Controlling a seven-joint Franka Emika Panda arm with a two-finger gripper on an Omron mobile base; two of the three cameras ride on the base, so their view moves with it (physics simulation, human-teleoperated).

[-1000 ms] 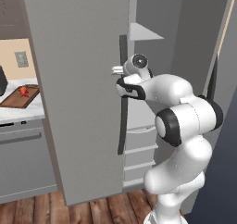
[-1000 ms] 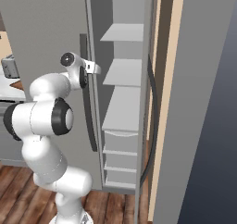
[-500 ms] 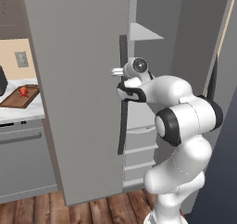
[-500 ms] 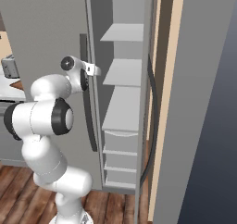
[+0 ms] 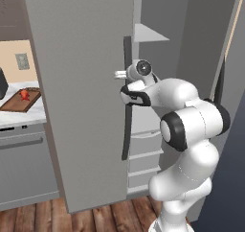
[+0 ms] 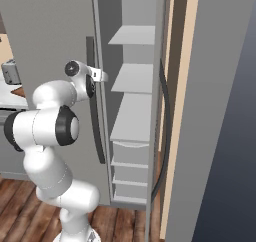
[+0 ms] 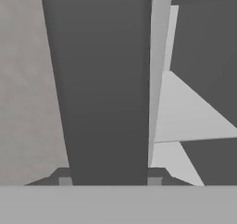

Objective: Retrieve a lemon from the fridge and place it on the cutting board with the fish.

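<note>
Pulling the fridge (image 5: 86, 82) wider goes best with the gripper (image 7: 109, 179) clamped squarely around the handle (image 7: 104, 89), its fingers hugging both sides.

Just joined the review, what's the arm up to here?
The arm has its tool at the dark vertical handle of the fridge door; in the hand view the handle sits between the fingertips, though a firm grip can't be confirmed. The other door stands open, with grey shelves and drawers showing inside. The fish lies on the cutting board on the counter.
</note>
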